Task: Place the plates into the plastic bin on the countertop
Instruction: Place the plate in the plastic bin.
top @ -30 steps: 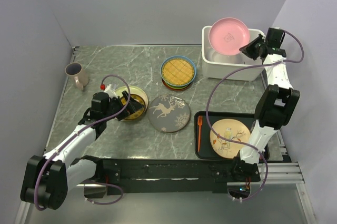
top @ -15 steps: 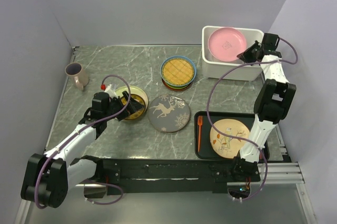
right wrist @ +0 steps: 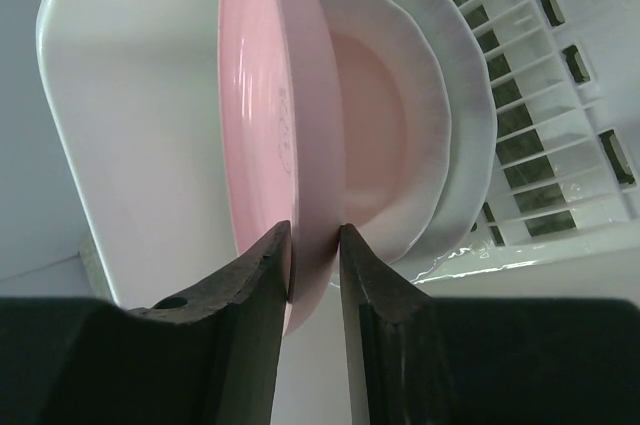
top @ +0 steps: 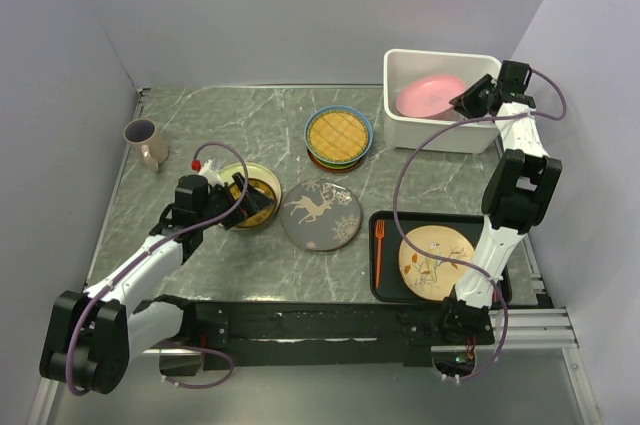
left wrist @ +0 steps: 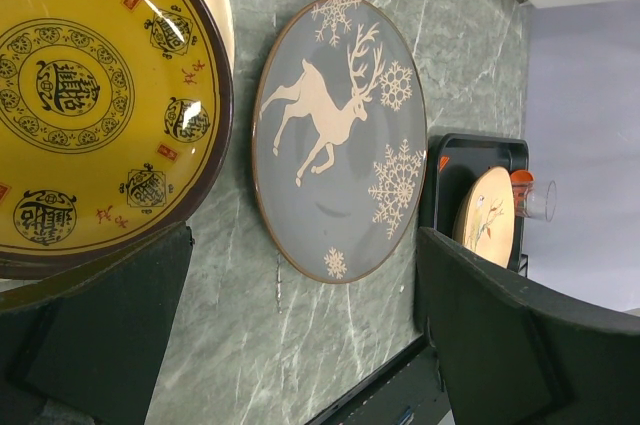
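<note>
My right gripper is opening at the rim of the pink plate, releasing it tilted low inside the white plastic bin. In the right wrist view the gripper's fingers are parting around the pink plate just over a white fluted plate lying in the bin. My left gripper is open at the edge of a yellow patterned plate. The dark grey deer plate lies beside it, also in the left wrist view. A stack topped by the yellow lattice plate sits mid-counter.
A black tray at the front right holds a beige plate and an orange fork. A pink-brown mug stands at the far left of the countertop. Walls close in on the left, back and right.
My right gripper has lowered the pink plate from above the bin's rim down into the bin, tilting it flatter. The left arm has not moved.
</note>
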`<state>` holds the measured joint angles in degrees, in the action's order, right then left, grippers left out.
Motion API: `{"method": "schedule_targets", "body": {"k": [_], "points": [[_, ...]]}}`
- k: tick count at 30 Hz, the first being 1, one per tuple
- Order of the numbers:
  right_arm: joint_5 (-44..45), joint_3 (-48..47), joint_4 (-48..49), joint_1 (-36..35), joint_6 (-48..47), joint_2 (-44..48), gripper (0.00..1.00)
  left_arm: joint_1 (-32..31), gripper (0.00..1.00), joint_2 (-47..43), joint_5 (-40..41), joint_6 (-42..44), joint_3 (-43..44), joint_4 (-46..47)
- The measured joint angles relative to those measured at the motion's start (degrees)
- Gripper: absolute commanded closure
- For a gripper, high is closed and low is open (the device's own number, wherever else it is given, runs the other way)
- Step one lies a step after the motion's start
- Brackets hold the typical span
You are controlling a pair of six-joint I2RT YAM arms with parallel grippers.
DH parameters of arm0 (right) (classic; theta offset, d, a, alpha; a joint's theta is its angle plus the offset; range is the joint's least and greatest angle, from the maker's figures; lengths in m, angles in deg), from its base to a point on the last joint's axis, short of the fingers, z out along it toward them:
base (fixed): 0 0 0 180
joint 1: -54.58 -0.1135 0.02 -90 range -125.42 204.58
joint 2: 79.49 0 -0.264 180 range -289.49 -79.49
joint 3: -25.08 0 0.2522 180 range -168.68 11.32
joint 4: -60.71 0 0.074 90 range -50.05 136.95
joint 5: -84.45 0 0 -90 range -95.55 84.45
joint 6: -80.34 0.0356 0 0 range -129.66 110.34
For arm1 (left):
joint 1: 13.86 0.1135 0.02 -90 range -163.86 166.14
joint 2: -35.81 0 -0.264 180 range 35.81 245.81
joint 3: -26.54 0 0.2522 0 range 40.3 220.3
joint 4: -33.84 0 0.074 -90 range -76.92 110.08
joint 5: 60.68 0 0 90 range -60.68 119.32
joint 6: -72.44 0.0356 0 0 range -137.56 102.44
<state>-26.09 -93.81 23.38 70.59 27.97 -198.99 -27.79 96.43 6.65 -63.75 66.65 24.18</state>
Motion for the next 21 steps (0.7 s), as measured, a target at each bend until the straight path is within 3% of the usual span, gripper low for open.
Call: {"method": "schedule_targets", "body": {"k": [8, 21], "points": [[-0.1, 0.0, 0.0, -0.1, 0.0, -0.3, 0.58, 0.0, 0.01, 0.1, 0.0, 0.0, 0.0, 0.0], [0.4, 0.0, 1.8, -0.5, -0.4, -0.8, 0.27, 0.0, 0.01, 0.8, 0.0, 0.0, 0.0, 0.1]]}}
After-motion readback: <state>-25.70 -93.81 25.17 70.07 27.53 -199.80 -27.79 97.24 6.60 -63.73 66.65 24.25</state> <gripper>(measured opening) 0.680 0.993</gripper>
